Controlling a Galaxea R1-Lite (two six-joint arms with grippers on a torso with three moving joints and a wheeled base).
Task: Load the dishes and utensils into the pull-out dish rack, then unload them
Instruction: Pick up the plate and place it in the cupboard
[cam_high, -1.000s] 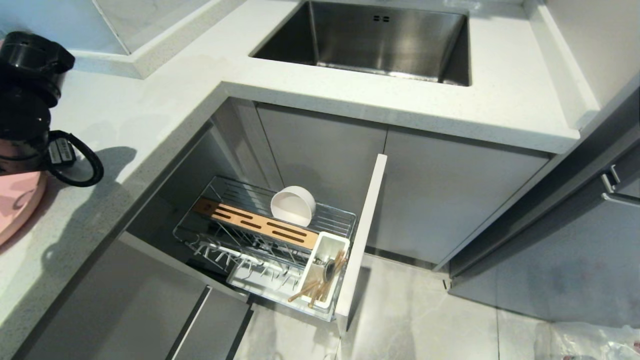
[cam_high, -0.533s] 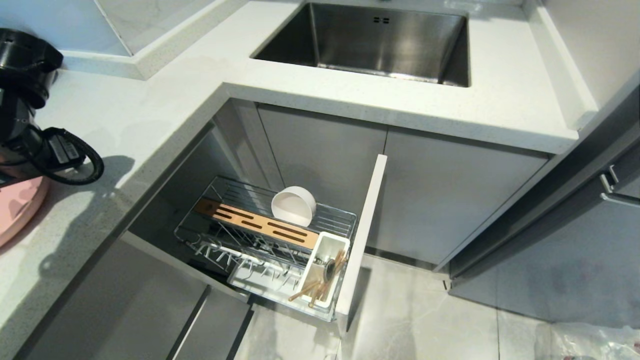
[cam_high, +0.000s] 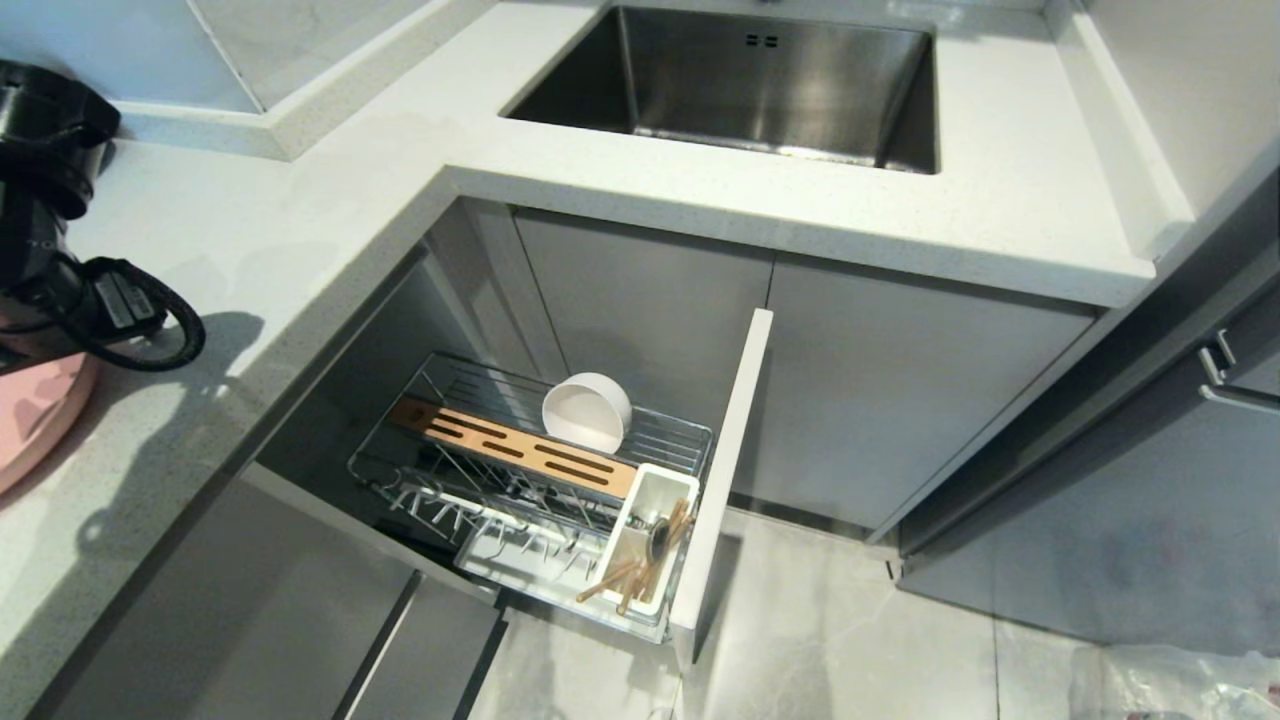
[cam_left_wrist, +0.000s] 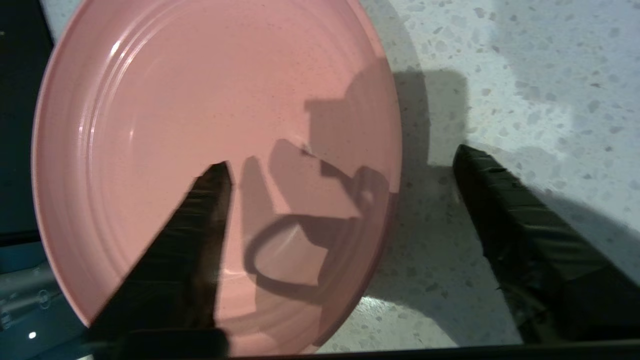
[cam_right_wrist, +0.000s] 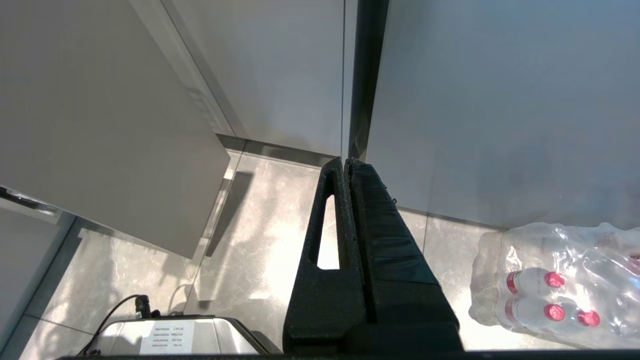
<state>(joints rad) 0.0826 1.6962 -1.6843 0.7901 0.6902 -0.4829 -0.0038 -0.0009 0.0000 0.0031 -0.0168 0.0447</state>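
L tool (cam_left_wrist: 340, 165) spread, straddling pink plate (cam_left_wrist: 165, 125) rim; R tool (cam_right_wrist: 346, 162) pressed together.

Pink plate (cam_left_wrist: 200, 125) on our speckled white counter (cam_left_wrist: 525, 75)

We see faint concentric rings on the salmon plate; at 7 o'clock from the steel sink (cam_high: 760, 80), a cream bowl (cam_high: 585, 408), light-wood strip (cam_high: 510, 445).

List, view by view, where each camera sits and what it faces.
Head: high up, looking down at the countertop, sink and pull-out dish rack; left arm at its left edge.
Left wrist: behind the open left gripper, facing down on the pink plate.
Right wrist: behind the shut right gripper, facing floor and water bottles.
Shared: head and left wrist both show plate and countertop.
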